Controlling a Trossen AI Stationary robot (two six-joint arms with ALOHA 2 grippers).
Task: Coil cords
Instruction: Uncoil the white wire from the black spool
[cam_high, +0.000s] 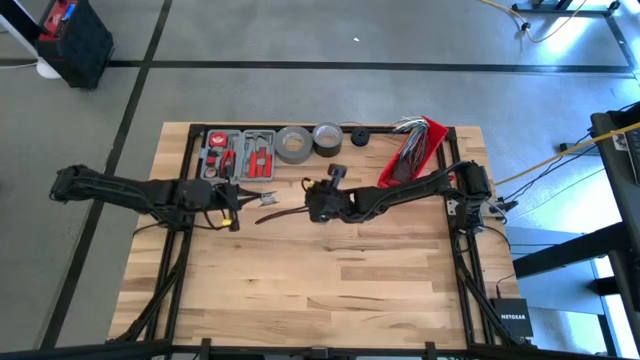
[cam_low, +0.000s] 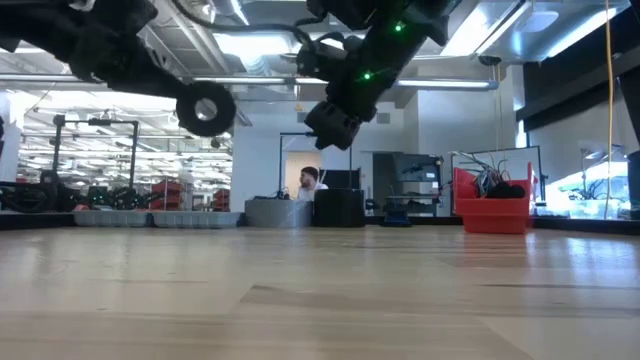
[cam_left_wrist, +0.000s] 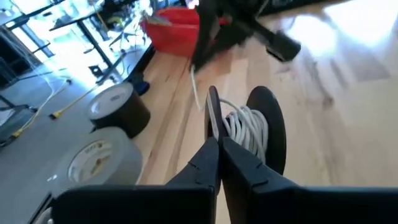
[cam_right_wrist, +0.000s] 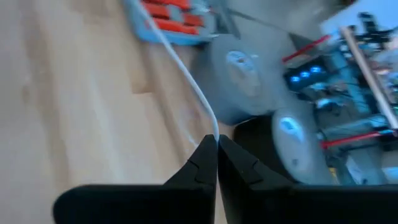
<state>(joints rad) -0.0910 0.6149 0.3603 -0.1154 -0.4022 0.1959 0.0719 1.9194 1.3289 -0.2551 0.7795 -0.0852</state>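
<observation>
**Both hands clamped, a thin white cord strung between them**

Above the back half of the wooden worktop (cam_high: 330, 290), the two arms meet near the middle. The left hand (cam_left_wrist: 217, 144) has its fingers pressed together on the rim of a black spool (cam_left_wrist: 267, 127), which carries several turns of the white cord (cam_left_wrist: 245, 124). In the low view the spool shows as a round disc hanging clear of the worktop beneath the left arm. From the spool a single strand of cord leads away toward the right arm.

The right hand (cam_right_wrist: 217, 146) is closed too, its fingertips pinching the cord, which runs off from the tips in a taut line across the wood toward the grey tool tray (cam_right_wrist: 171, 25). In the high view the right hand (cam_high: 318, 204) sits just right of the left hand (cam_high: 232, 205), with a short gap between them.

Along the rear edge of the worktop stand the tool tray with its red-handled tools (cam_high: 238, 155), a light grey tape roll (cam_high: 293, 144), and a darker tape roll (cam_high: 326, 137) beside it. A red bin (cam_high: 418, 145) holding a bunch of wires rests at the rear right, under the right arm's reach.

In the room beyond the worktop, a person (cam_low: 310, 181) is visible in the low view, well away.
</observation>
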